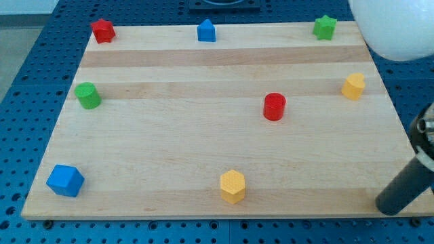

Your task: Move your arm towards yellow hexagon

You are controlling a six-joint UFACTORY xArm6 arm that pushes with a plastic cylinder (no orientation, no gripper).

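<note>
The wooden tabletop carries eight blocks. My tip, the lower end of a dark rod at the 4 o'clock corner, has no jaws and holds nothing. The yellow hexagon stands upright near the 6 o'clock edge, well apart from my tip. The step is best done, I judge, by sliding towards 9 o'clock along that clear edge. The hexagon has no evident long axis; one corner faces 6 o'clock.
</note>
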